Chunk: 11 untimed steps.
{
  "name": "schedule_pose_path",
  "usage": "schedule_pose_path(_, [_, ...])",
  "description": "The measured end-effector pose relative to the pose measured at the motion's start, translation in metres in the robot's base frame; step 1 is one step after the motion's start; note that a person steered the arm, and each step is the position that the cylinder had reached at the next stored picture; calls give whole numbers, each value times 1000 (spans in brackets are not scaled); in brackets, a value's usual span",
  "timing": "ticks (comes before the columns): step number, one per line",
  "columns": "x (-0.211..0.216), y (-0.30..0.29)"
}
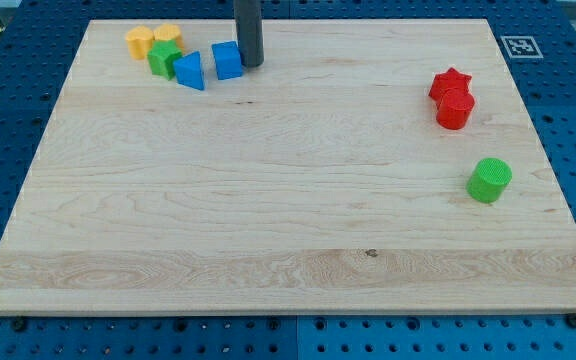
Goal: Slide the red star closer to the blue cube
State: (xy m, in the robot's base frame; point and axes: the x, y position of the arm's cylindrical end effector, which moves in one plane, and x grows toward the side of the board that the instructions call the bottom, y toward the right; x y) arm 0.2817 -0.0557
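The red star lies near the view's right edge of the wooden board, touching a red cylinder just below it. The blue cube sits at the view's top, left of centre. My tip rests right beside the blue cube's right side, far to the left of the red star.
A blue triangular block, a green block and two yellow blocks cluster left of the blue cube. A green cylinder stands below the red pair. The board's edges border a blue pegboard table.
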Motion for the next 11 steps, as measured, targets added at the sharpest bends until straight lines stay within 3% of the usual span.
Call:
schedule_pose_path(1, [0, -27])
schedule_pose_path(2, [-8, -9])
schedule_pose_path(3, [-27, 92])
schedule_pose_path(5, [-26, 322])
schedule_pose_path(6, [24, 373])
schedule_pose_path(7, [52, 339])
schedule_pose_path(9, [57, 240])
schedule_pose_path(11, [75, 211])
